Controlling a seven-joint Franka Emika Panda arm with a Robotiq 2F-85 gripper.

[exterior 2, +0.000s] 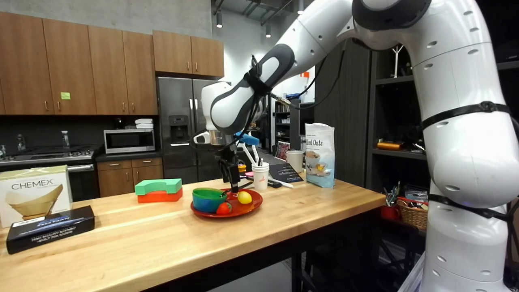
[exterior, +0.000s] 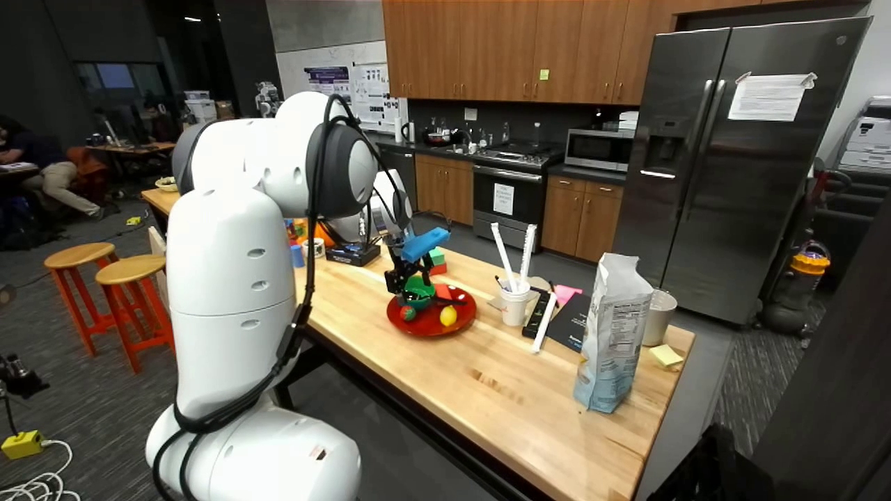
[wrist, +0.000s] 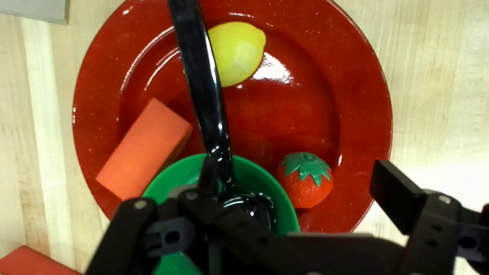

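- Here, the black spoon [wrist: 208, 107] rests with its head inside the green bowl [wrist: 250, 173], whose rim props the handle.
- Close by, the fingers [wrist: 397, 196] stand wide apart, gripping nothing.
- A blue bowl [exterior 2: 206, 205] seems to nest beneath the green one.
- The red plate [wrist: 363, 107] holds bowls, lemon [wrist: 238, 53], strawberry [wrist: 307, 183] and orange block [wrist: 145, 149] together on the desk [exterior 2: 162, 239].

Ceiling lamps [exterior 2: 219, 19] are glowing overhead; I am noting white glare striking the red plate [wrist: 282, 114] and bleaching the tabletop [wrist: 431, 114] beside it. The far-off seated figure [exterior: 45, 149] is sitting in gloom. In the wrist view, the gripper [wrist: 301, 183] is looking blurred.
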